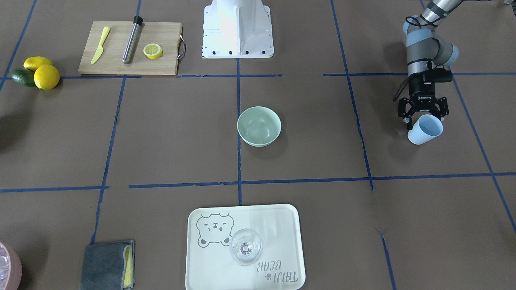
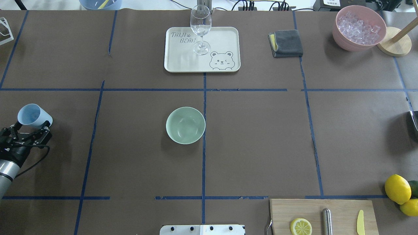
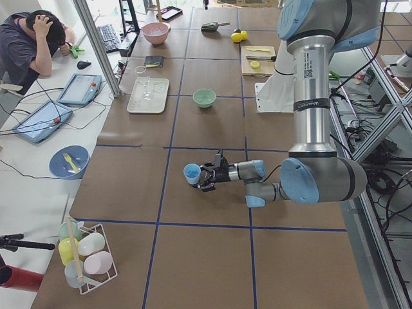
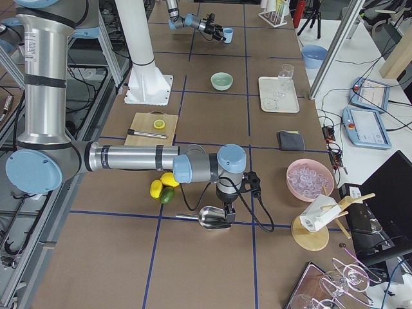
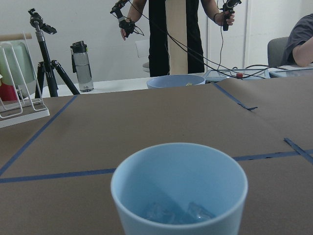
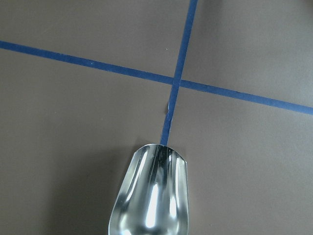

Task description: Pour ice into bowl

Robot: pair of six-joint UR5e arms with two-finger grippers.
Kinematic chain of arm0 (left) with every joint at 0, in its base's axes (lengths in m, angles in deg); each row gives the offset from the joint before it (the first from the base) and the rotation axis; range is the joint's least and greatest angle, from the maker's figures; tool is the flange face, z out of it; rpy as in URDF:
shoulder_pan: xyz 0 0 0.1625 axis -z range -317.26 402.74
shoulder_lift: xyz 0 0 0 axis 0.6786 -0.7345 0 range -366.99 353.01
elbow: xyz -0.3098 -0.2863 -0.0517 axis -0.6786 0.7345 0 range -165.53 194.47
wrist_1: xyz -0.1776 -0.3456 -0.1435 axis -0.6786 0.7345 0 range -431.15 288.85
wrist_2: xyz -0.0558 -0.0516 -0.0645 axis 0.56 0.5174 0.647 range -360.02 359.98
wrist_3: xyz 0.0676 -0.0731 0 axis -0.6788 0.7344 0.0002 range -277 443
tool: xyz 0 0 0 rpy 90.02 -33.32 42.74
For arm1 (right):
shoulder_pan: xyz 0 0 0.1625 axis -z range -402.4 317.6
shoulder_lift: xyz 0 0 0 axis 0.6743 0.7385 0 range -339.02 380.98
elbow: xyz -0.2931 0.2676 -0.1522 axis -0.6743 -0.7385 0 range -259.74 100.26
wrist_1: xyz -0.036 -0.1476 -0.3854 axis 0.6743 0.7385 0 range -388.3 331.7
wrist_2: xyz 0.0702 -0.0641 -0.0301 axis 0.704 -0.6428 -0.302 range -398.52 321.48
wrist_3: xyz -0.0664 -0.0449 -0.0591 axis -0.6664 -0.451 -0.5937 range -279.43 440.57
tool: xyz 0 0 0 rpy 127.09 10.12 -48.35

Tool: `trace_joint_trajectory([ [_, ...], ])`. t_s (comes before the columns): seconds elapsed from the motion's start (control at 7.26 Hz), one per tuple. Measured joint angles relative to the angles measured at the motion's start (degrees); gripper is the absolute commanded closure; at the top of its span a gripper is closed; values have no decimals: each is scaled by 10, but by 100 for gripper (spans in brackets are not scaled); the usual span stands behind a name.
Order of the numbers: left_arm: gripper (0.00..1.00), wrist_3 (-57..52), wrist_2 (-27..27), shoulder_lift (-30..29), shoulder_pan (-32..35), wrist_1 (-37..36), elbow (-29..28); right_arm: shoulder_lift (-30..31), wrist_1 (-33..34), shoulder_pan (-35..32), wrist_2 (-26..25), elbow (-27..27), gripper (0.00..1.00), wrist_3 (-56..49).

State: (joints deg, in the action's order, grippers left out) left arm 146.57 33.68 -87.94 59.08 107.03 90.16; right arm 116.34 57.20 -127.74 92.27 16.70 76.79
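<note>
Closest to the lens, in the left wrist view, stands the light blue cup (image 5: 179,188), mouth up, with a few pieces of ice (image 5: 178,213) lying at the bottom; it is roughly upright, I judge, and not yet held. Seen from the front, the left gripper (image 1: 423,116) is open around the cup's side wall, not yet pinching it, out near the robot's left end of the table (image 1: 322,141). The bowl (image 2: 185,125) sits alone at the middle of the table, well apart from the cup, and looks empty, so the pour is not yet done; that central spot puts it within an easy sweep of the arm. Next the cup would need gripping, carrying over the bowl and tipping slowly, since loose cubes may bounce out. At the far end the right gripper (image 4: 226,205) points down over a metal scoop (image 6: 150,196) resting on the table; its jaws are open, not closed on the handle
</note>
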Motion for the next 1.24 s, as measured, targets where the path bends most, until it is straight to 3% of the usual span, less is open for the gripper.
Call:
trace_joint_trajectory([
  [1.1, 0, 2, 39, -43, 44, -10, -38, -1, -1, -1, -1, 1, 0, 0],
  [1.24, 4, 2, 41, -51, 47, -13, -41, -3, 0, -1, -2, 1, 0, 0],
])
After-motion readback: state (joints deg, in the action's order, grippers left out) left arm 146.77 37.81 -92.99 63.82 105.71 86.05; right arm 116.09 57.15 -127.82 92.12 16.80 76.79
